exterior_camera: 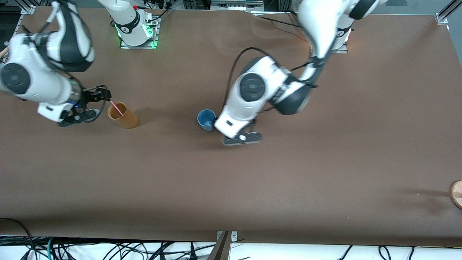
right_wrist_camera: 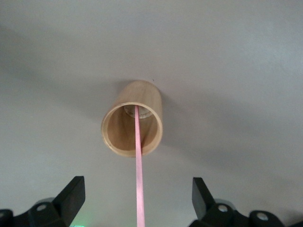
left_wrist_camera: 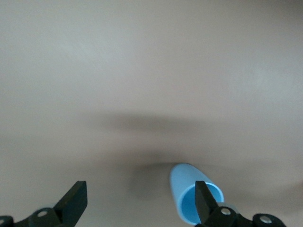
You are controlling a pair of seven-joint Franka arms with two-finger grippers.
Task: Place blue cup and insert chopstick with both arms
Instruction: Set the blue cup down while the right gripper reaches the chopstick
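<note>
Blue cup (exterior_camera: 206, 120) stands upright on the brown table (exterior_camera: 325, 173), just left of centre in the front view, below the left gripper (exterior_camera: 241, 138) and touching nothing that shows. In the left wrist view the cup (left_wrist_camera: 191, 198) sits low in the frame, its open mouth partly covered by one black fingertip (left_wrist_camera: 204, 201), while the other fingertip is well apart at the lower left; the jaws stand wide with nothing between them. The left arm (exterior_camera: 267, 90) reaches down from the upper right of the front view, elbow bent, wrist high over the table.

At the left of the front view the right gripper (exterior_camera: 85, 108) hangs beside a tan cup (exterior_camera: 122, 115), spread wide and holding nothing. The chopstick (exterior_camera: 116, 107) stands in that tan cup, leaning out over its rim toward the gripper. In the right wrist view the pink stick (right_wrist_camera: 138, 165) runs from the cup's (right_wrist_camera: 132, 125) bottom up between the parted fingers without touching either. The blue cup's inside shows nothing in it. A round wooden thing (exterior_camera: 456, 193) lies at the right edge of the front view.
</note>
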